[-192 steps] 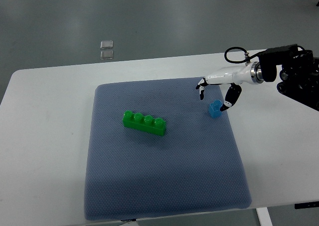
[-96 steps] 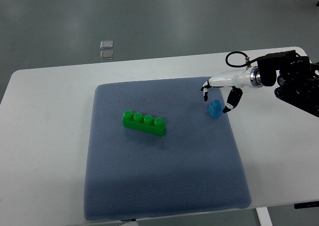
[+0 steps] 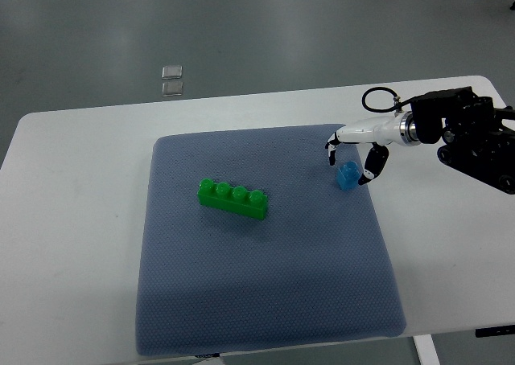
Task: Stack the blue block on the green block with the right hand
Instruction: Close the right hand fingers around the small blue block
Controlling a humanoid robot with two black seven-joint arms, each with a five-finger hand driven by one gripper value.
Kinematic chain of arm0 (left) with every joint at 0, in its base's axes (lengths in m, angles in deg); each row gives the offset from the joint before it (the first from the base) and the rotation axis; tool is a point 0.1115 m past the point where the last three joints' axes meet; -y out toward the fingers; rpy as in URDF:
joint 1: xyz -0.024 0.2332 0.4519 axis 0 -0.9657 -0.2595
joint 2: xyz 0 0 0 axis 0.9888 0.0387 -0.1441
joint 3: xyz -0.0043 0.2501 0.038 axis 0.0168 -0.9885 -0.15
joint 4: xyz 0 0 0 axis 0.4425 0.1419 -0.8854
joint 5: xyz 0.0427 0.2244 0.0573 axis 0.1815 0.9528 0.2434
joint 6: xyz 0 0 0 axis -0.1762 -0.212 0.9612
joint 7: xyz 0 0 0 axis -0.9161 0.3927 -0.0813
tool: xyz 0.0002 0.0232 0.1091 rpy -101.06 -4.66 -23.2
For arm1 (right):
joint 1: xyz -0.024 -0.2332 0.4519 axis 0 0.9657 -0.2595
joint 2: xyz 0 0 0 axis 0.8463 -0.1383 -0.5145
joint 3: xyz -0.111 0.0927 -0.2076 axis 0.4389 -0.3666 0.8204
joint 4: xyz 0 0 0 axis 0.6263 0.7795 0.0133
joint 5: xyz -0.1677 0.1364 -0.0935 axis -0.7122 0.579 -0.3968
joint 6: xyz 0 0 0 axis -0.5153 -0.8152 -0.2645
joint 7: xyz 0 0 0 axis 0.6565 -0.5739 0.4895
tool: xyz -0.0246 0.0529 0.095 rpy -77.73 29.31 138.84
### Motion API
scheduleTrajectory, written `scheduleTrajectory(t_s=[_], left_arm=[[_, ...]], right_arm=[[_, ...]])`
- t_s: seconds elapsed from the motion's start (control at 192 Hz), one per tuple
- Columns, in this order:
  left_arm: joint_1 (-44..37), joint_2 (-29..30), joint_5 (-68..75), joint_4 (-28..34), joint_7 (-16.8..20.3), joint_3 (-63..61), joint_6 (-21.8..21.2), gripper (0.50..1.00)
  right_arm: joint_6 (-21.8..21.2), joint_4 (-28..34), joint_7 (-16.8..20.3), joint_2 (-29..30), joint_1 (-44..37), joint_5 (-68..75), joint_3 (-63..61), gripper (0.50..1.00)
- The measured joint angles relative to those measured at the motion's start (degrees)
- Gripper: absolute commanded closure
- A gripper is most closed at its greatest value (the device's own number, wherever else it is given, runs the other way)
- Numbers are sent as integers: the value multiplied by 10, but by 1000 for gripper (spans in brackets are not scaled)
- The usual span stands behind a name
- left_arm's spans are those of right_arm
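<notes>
On blue-grey mat [image 3: 265, 301]: green block [image 3: 233, 199], centre-left, nothing around it; blue block [image 3: 348, 176], far right. Right hand [image 3: 354, 152] above it, fingers [image 3: 371, 166] released, straddling.

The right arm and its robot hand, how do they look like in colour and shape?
The right arm is bulky and black, with a silver ring at the wrist and a black cable loop above. The right robot hand is slim and white, with thin fingers ending in black tips.
</notes>
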Motion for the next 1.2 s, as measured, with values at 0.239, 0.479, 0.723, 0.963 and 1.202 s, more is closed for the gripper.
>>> scheduleTrajectory(t_s=[0.239, 0.479, 0.723, 0.963, 1.202], left_arm=[[0, 0, 0, 0, 0, 0, 0, 500], [0, 0, 0, 0, 0, 0, 0, 500], [0, 0, 0, 0, 0, 0, 0, 500], [0, 0, 0, 0, 0, 0, 0, 500], [0, 0, 0, 0, 0, 0, 0, 500]], right_arm=[[0, -2, 0, 1, 3, 1, 0, 599], [11, -22, 1, 1, 7, -2, 1, 601], [13, -25, 10, 6, 9, -2, 1, 601], [13, -23, 12, 14, 9, 0, 1, 601], [12, -24, 15, 17, 8, 1, 1, 603]])
